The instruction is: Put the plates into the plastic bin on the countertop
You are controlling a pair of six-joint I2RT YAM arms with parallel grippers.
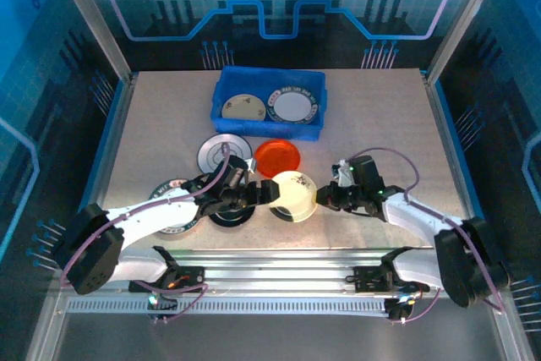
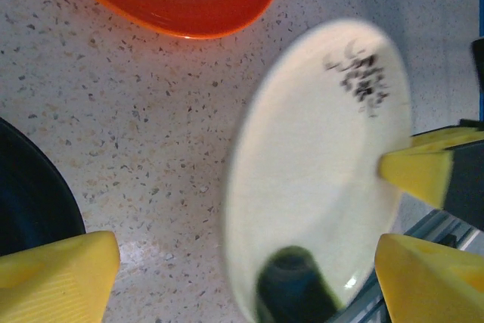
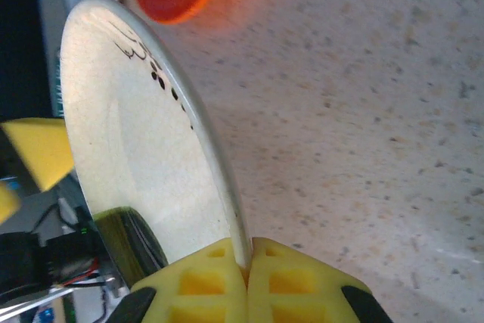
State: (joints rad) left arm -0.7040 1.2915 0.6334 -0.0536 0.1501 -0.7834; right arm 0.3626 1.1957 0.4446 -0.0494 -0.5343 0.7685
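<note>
A cream plate (image 1: 292,194) with a small dark mark stands tilted off the countertop (image 1: 380,137). My right gripper (image 3: 246,262) is shut on its right rim (image 1: 324,200). The plate (image 3: 128,126) rises edge-on from those yellow pads. My left gripper (image 1: 254,192) is open at the plate's left side. In the left wrist view the plate (image 2: 318,156) lies between its wide-apart fingers (image 2: 57,277). The blue plastic bin (image 1: 221,90) at the back holds a beige plate (image 1: 240,108) and a white dark-rimmed plate (image 1: 292,106).
An orange-red plate (image 1: 278,158) and a grey-white plate (image 1: 221,154) lie just in front of the bin. A glossy black plate (image 1: 230,209) and a patterned-rim plate (image 1: 173,196) sit under my left arm. Bare countertop stretches to the right of the bin.
</note>
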